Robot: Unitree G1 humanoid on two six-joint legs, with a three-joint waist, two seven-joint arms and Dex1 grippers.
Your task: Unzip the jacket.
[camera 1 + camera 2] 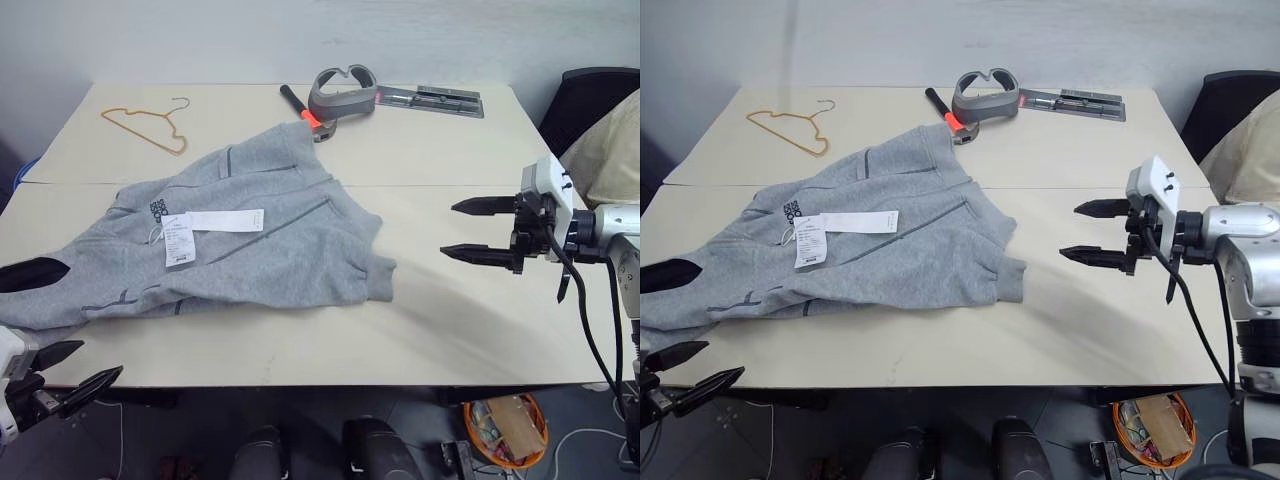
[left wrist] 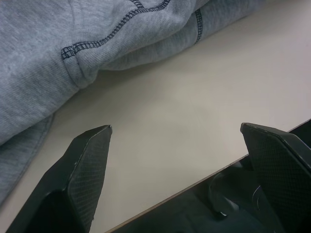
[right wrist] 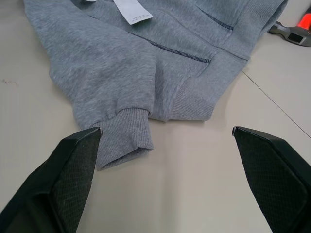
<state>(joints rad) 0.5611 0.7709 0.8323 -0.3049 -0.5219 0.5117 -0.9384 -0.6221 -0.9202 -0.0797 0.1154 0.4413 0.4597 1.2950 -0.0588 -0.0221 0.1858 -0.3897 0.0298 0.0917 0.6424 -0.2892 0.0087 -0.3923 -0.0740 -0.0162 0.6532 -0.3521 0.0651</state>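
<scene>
Overhead: jacket (image 1: 240, 235) crumpled on table (image 1: 450, 300), left of centre. Right gripper (image 1: 478, 230) wide, empty, hovering well right of hem. Left gripper (image 1: 75, 368) wide, empty, at near table edge. Wrist views: fabric ahead of spread fingers (image 3: 68, 170), untouched.

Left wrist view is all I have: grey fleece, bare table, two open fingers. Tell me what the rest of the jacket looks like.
Observer: The jacket lies crumpled on the left half of the table, white paper tags on top.
Operator: Report the other gripper.
Observer: The right gripper hovers open over bare table, to the right of the jacket and pointing at it, holding nothing.
Operator: Say what is nearest to it.
Observer: A ribbed cuff and the hem beside it.
Operator: List what else is on the table.
Observer: At the far edge, an orange wire hanger, a hammer, a grey headset and a flat grey tool strip.
</scene>
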